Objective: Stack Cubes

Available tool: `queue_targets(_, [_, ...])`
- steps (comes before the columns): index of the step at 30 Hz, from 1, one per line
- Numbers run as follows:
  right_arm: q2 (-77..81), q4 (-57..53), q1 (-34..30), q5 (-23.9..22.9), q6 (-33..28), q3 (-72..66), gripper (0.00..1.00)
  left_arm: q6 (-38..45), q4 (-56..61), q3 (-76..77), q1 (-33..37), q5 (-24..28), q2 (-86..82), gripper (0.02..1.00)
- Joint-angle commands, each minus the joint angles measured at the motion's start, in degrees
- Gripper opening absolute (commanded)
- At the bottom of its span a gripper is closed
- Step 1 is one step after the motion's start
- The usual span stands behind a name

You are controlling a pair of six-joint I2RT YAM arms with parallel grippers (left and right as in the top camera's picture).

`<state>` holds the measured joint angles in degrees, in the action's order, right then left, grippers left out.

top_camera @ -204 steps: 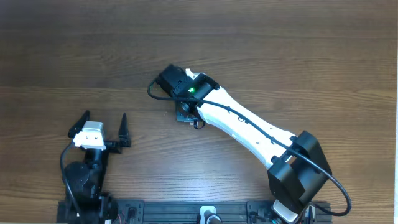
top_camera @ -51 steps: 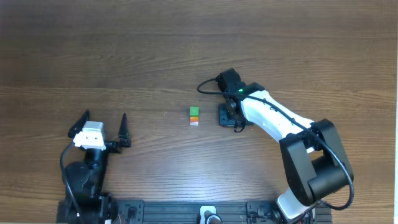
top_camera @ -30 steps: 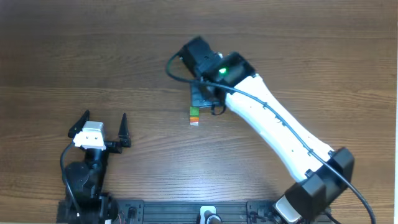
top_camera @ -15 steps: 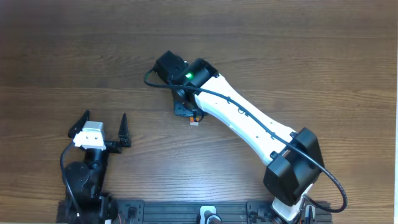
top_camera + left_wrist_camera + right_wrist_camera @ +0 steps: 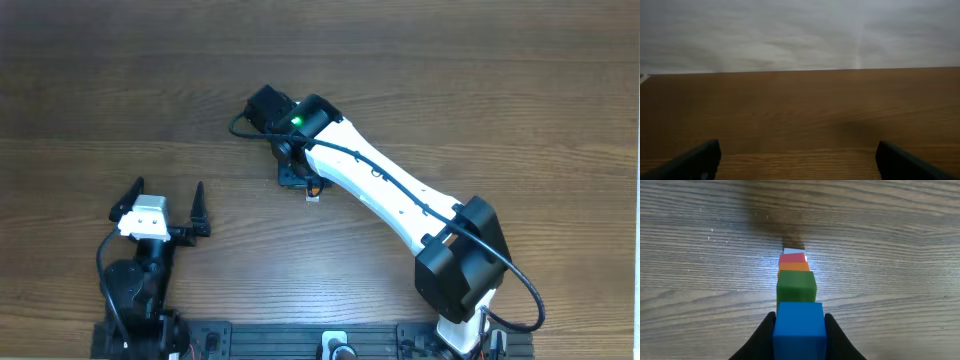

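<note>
The right gripper clamps a blue cube between its fingers, directly over a stack near the middle of the table. Beneath it stand a green cube, an orange cube, a red cube and a white cube, each mostly hidden by the one above. Whether the blue cube touches the green one is unclear. From above, the arm covers nearly all of the stack. The left gripper hangs spread wide near the table's left base-side corner.
</note>
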<state>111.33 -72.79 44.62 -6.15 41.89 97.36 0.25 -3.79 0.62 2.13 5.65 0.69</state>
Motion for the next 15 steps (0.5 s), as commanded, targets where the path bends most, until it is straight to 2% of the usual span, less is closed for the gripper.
queue_targets(1, [0.37, 0.31, -0.17, -0.33, 1.36, 1.29, 0.012, 0.85, -0.04, -0.31, 0.39, 0.52, -0.33, 1.000])
queue_targets(15, [0.59, 1.51, -0.57, -0.35, 2.25, 1.14, 0.009, 0.85, -0.04, -0.31, 0.39, 0.52, -0.31, 1.000])
